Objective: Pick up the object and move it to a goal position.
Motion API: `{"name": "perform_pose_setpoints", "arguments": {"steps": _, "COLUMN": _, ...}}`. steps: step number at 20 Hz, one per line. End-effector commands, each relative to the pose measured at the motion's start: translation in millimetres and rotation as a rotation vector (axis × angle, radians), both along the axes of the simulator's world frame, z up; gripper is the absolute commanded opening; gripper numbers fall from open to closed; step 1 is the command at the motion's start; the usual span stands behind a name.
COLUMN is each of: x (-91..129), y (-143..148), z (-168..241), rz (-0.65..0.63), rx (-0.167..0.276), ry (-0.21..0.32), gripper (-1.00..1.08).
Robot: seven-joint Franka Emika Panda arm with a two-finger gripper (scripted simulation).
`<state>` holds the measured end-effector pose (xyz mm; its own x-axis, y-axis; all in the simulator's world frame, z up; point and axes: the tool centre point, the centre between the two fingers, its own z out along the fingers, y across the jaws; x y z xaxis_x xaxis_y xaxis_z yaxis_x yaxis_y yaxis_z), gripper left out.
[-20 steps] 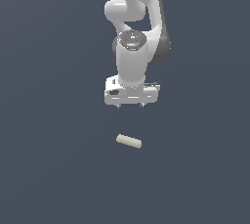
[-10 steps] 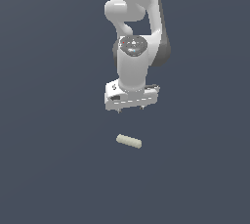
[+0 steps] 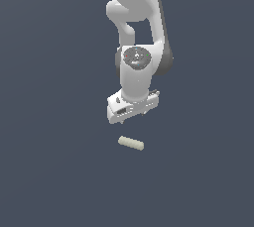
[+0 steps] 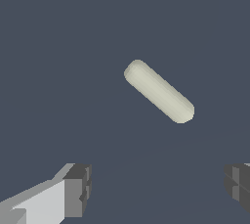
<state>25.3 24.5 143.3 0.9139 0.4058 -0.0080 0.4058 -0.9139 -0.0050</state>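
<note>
The object is a small pale cream cylinder (image 3: 131, 143) with rounded ends, lying flat on the dark grey floor. It also shows in the wrist view (image 4: 158, 91), lying at a slant. My white gripper (image 3: 132, 117) hangs just above it and slightly behind, not touching it. The gripper (image 4: 156, 189) is open and empty: its two dark fingertips (image 4: 78, 189) stand far apart, with the cylinder beyond the gap between them.
A uniform dark grey floor (image 3: 54, 171) fills the scene. The white arm (image 3: 139, 32) rises above the gripper.
The gripper has moved down towards the cylinder and turned about its axis. The cylinder has not moved.
</note>
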Motion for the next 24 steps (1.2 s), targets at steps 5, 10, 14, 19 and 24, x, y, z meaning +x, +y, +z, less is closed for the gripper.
{"name": "perform_pose_setpoints", "arguments": {"steps": 5, "x": 15.1, "y": -0.1, "z": -14.8, "rz": 0.188, "rx": -0.003, "ry": 0.000, "gripper": 1.00}}
{"name": "perform_pose_setpoints", "arguments": {"steps": 10, "x": 26.1, "y": -0.4, "z": -26.5, "rz": 0.331, "rx": -0.004, "ry": -0.001, "gripper": 1.00}}
{"name": "perform_pose_setpoints", "arguments": {"steps": 14, "x": 34.6, "y": -0.9, "z": -36.0, "rz": 0.443, "rx": -0.003, "ry": -0.001, "gripper": 1.00}}
{"name": "perform_pose_setpoints", "arguments": {"steps": 19, "x": 44.7, "y": -1.9, "z": -48.2, "rz": 0.583, "rx": -0.002, "ry": -0.003, "gripper": 1.00}}
{"name": "perform_pose_setpoints", "arguments": {"steps": 24, "x": 53.3, "y": -3.1, "z": -59.2, "rz": 0.706, "rx": 0.000, "ry": -0.005, "gripper": 1.00}}
